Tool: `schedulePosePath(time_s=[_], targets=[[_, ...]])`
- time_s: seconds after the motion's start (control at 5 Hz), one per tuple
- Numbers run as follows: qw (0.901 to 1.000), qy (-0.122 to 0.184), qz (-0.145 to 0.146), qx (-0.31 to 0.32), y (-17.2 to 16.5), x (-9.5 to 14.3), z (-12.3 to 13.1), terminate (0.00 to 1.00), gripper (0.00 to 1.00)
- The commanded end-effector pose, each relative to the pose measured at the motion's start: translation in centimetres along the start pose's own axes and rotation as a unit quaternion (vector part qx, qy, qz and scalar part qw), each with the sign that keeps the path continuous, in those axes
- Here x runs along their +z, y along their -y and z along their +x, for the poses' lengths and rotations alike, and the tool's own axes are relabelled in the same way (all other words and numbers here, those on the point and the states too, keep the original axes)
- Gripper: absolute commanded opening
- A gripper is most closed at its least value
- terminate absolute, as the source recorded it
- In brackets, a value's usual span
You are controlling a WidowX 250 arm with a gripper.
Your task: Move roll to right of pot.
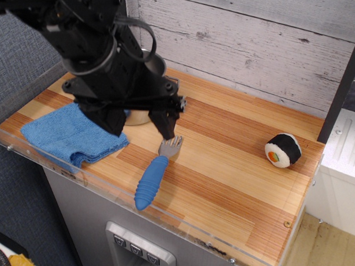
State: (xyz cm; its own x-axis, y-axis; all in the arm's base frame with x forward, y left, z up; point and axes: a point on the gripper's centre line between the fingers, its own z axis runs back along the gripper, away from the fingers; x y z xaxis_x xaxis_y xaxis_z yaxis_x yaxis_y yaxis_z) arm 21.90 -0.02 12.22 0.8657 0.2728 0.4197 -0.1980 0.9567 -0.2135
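Observation:
The roll [283, 150] lies on its side on the wooden counter at the far right, its white face with orange and green centre turned to the front. The pot [155, 65] stands at the back left, mostly hidden behind my black arm; only part of its rim and lower wall show. My gripper [140, 126] hangs in front of the pot with its fingers [166, 125] spread wide, open and empty, far left of the roll.
A blue-handled fork [152, 181] lies just below the gripper's right finger. A folded blue towel [71, 135] lies at the left. A clear plastic lip [162, 215] runs along the counter's front edge. A plank wall stands behind.

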Motion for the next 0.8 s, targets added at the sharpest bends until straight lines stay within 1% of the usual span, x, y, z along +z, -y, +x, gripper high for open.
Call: schedulePosePath(time_s=[0.0, 0.2, 0.4, 0.6], targets=[[0.9976, 0.026, -0.036, -0.053, 8.2, 0.2, 8.0, 0.0, 1.0], [0.9956, 0.02, -0.049, -0.078, 11.9, -0.7, 10.1, 0.0, 1.0], [0.9944, -0.005, -0.029, -0.101, 14.3, -3.3, 9.8, 0.0, 1.0], [0.9923, -0.039, -0.012, -0.117, 14.2, -6.0, 8.5, 0.0, 1.0]])
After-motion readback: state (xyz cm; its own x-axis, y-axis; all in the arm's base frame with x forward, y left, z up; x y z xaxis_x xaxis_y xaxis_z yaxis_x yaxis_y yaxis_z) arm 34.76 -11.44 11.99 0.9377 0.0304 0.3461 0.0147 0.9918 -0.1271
